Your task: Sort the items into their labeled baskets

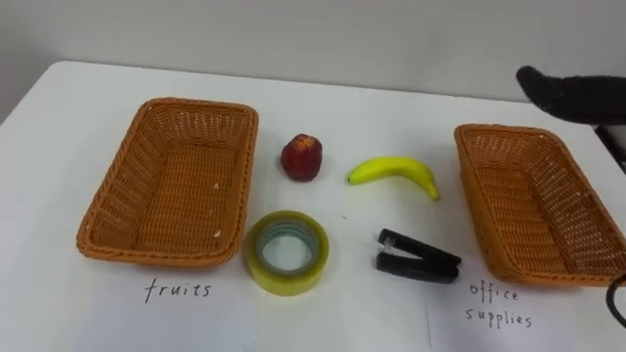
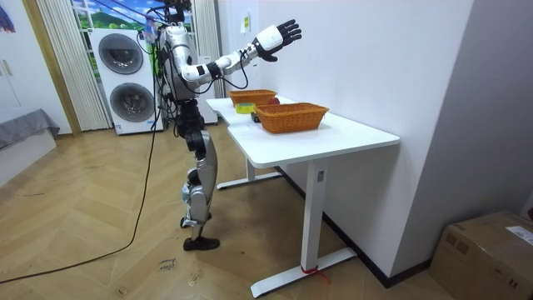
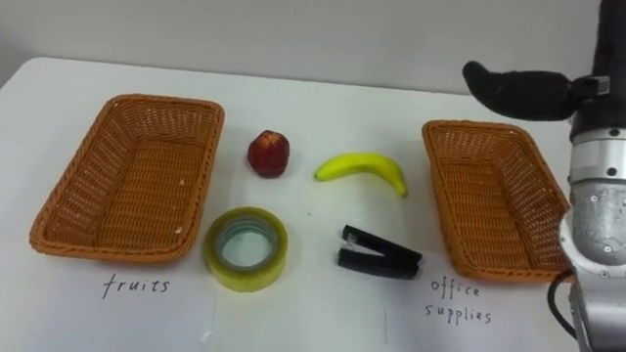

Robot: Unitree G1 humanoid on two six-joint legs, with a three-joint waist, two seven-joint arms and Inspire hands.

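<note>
On the white table (image 1: pixel 59 108) an empty wicker basket (image 1: pixel 201 104) stands at the left over a handwritten "fruits" label. A second empty wicker basket (image 1: pixel 504 130) stands at the right over an "office supplies" label. Between them lie a red apple (image 1: pixel 302 156), a yellow banana (image 1: pixel 396 173), a roll of yellowish tape (image 1: pixel 286 252) and a black stapler (image 1: pixel 418 257). My right hand (image 1: pixel 567 93) hangs open in the air above the far end of the right basket, holding nothing. The room view has that right hand (image 2: pixel 279 37) raised high, fingers spread.
I stand at the long side of the table (image 2: pixel 333 137), which is set against the wall. Stacked washing machines (image 2: pixel 125 79) are behind me and a cardboard box (image 2: pixel 491 250) sits on the floor at the room view's right.
</note>
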